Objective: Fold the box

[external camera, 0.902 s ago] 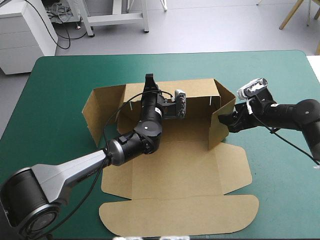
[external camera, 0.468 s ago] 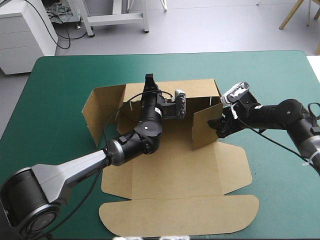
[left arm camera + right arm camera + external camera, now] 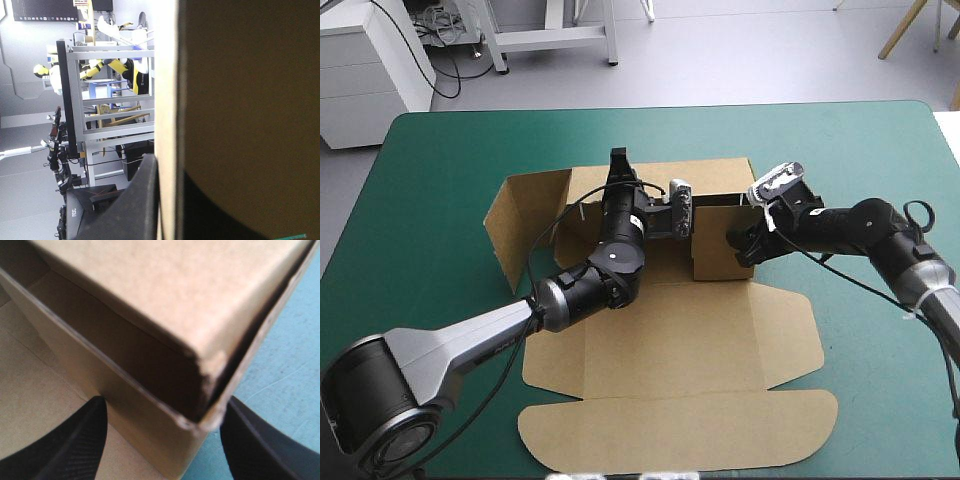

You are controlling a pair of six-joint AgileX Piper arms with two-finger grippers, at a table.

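There is one brown box (image 3: 660,340) at the middle of the table (image 3: 440,200), half-formed on the teal-green cover. Its long side runs left to right, parallel with the table's far edge. The sheet opens toward the near edge, where the lid (image 3: 680,430) lies flat with its rounded edge pointing at the robot. The back wall (image 3: 715,178) stands upright on the far side.

I count two side flaps. The left flap (image 3: 525,225) stands splayed outward. The right flap (image 3: 722,245) is swung inward over the tray's right end, its broad face turned toward the near edge.

Two grippers are at the box, one from each side. The left gripper (image 3: 618,162) sits on the top edge of the back wall, left of its middle. From its wrist, the board's pale edge runs straight up between the fingers, with one black finger (image 3: 137,205) tight against it, so it is clamped on the board. The right gripper (image 3: 743,243) is at the outer side of the right flap. Its two fingers (image 3: 67,445) are spread wide, with the box's folded corner standing between them. I cannot tell whether the right gripper touches the board.
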